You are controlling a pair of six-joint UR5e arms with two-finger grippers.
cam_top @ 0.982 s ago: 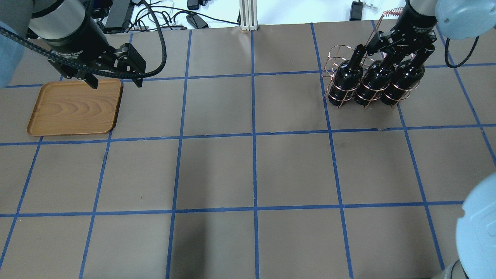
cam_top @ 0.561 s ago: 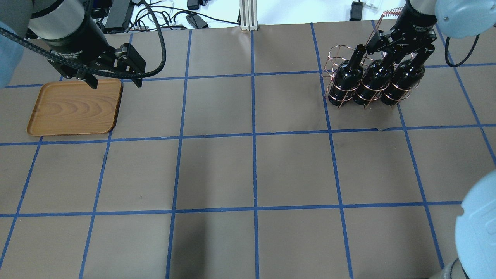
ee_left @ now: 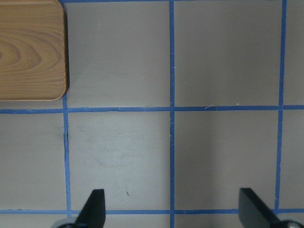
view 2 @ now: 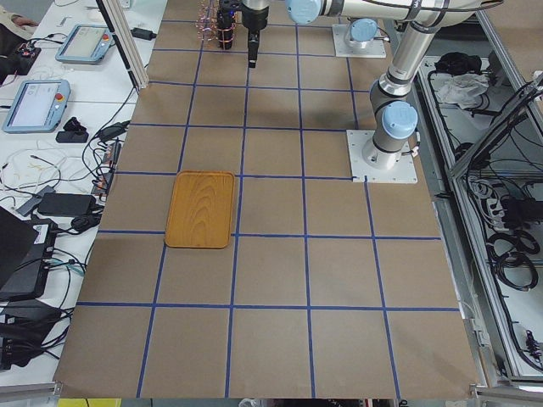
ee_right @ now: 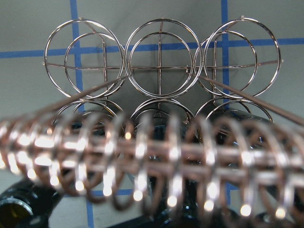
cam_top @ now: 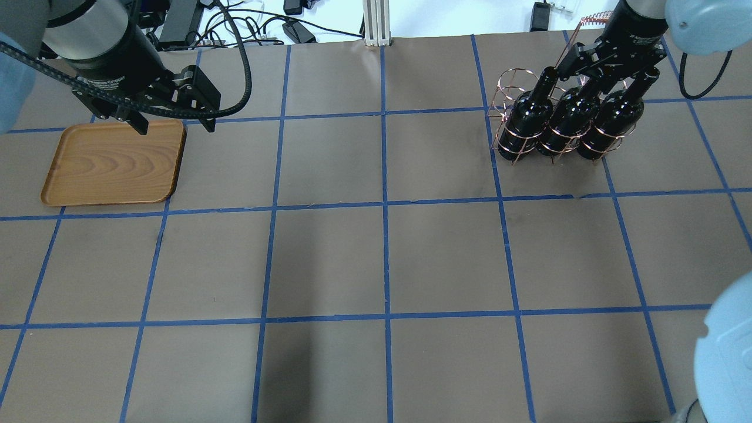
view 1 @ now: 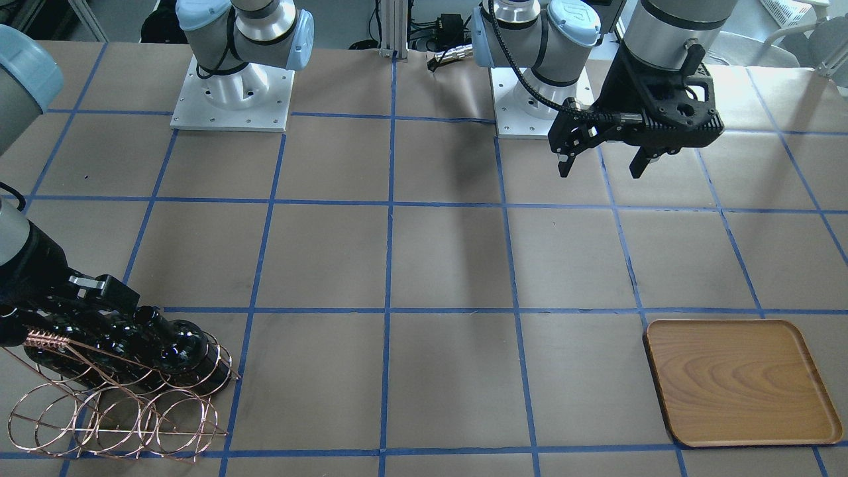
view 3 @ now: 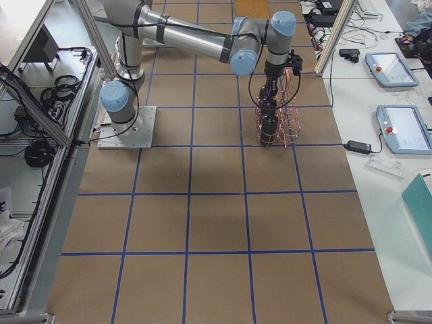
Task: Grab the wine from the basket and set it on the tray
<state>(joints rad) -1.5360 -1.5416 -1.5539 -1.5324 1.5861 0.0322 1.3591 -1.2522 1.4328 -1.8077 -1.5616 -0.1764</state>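
Front camera: my left gripper (view 1: pixel 599 173) is hanging with fingers spread, gripping nothing, tray (view 1: pixel 735 384) apart from it. Overhead: my right gripper (cam_top: pixel 608 73) is sitting over the wine (cam_top: pixel 567 120) necks in the basket (cam_top: pixel 505 88); can't tell its grip.

We see the right gripper (cam_top: pixel 602 70) raised slightly, above the basket (cam_top: pixel 510 88); more of the middle wine bottle (cam_top: pixel 567 126) shows beneath it; the right arm's elbow (cam_top: pixel 725 346) sits lower in the overhead corner.
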